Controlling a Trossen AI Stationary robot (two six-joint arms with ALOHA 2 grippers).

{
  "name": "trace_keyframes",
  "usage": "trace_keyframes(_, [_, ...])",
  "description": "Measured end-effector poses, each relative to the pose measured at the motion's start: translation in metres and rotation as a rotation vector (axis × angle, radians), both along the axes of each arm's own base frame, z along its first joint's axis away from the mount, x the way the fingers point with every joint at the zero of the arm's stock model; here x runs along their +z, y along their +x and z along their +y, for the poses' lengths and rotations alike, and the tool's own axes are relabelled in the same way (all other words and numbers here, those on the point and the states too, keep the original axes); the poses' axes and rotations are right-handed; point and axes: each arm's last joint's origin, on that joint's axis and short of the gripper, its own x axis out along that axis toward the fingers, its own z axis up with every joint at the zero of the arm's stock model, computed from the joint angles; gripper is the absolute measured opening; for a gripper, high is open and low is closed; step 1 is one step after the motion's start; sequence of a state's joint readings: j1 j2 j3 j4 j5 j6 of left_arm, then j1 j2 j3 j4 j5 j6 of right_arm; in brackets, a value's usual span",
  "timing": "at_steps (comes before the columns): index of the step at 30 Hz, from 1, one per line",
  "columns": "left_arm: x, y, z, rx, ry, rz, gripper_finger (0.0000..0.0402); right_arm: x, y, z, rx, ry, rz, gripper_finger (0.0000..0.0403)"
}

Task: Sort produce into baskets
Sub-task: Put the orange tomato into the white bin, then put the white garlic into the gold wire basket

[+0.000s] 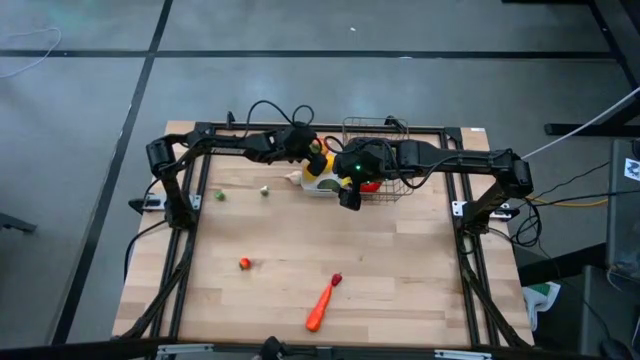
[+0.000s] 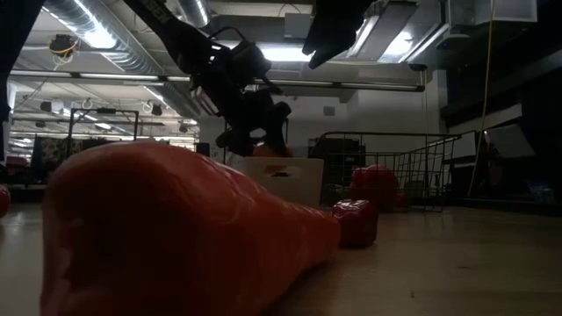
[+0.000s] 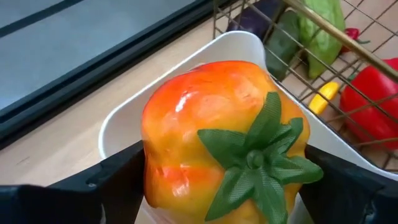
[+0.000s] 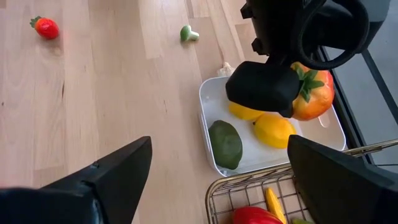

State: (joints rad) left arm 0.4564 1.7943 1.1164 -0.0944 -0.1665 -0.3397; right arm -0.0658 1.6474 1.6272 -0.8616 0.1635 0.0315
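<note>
- The left gripper (image 4: 283, 84) holds the orange tomato (image 3: 217, 140) between widely spread fingers, directly above the white tray (image 4: 214, 158), stem toward its wrist.
- Tray space below looks free beside the lemons (image 4: 273, 129), though partly hidden.
- The right gripper (image 1: 349, 196), wide and empty, hovers nearby beside the wire basket (image 1: 400, 128).

I counted two baskets: one white tray (image 4: 208, 102) and one wire basket (image 1: 395, 130). I saw one orange tomato (image 3: 217, 130) between the left jaws, right over the tray. Under it in the tray lay two yellow lemons (image 4: 273, 130) and one green fruit (image 4: 225, 144). I counted one carrot (image 1: 320, 308) and two small red pieces (image 1: 337, 279) on the table.
</note>
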Motion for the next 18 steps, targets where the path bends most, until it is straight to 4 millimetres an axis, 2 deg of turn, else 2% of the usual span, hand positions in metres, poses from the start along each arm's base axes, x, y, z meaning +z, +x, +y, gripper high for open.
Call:
trace_keyframes(9, [0.0,0.0,0.0,-0.029,-0.005,0.0,0.0394,0.0,0.0,0.0,0.0,0.0,0.0,0.0372])
trace_keyframes(15, [0.002,0.0,0.0,-0.033,0.003,-0.013,0.0395,0.0,0.0,0.0,0.0,0.0,0.0,0.0372])
trace_keyframes(18, [0.01,0.001,-0.001,-0.078,0.013,-0.048,0.0399,0.0,0.0,0.0,0.0,0.0,0.0,0.0372])
